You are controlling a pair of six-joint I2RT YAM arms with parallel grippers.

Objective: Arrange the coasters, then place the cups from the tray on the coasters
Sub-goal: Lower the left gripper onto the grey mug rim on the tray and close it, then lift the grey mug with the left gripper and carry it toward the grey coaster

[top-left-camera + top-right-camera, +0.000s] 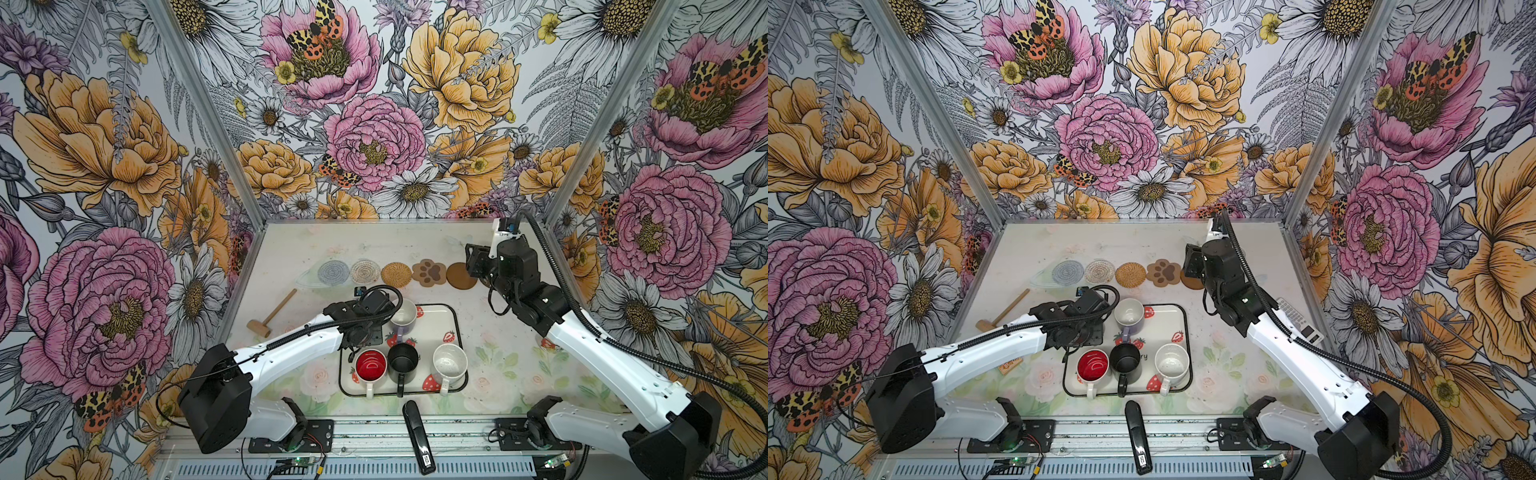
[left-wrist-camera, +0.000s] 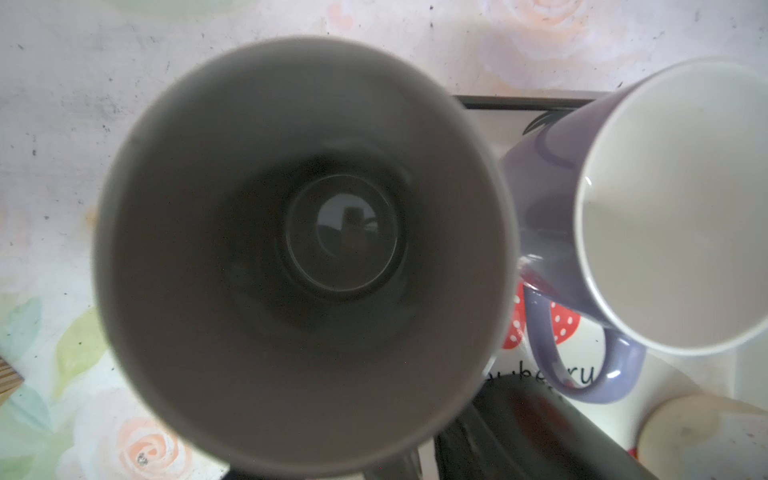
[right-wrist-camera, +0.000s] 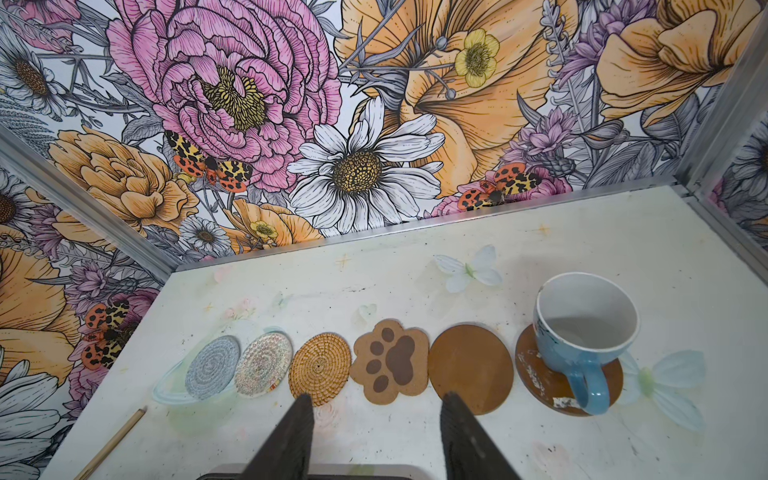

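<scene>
Right jaws gaped empty, left jaws' state unclear above the grey mug [image 2: 303,257]; coasters [image 1: 397,274] were arranged, light blue mug [image 3: 586,328] placed, five remained

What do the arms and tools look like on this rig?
Both the left arm and right arm have white shells, black joints and bases, and black corrugated conduit alongside. The right tool has two dark, textured fingers.

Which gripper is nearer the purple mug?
Left. The left gripper is close beside the purple mug, at the tray's left edge; the right gripper is off the tray, back by the coasters.
</scene>
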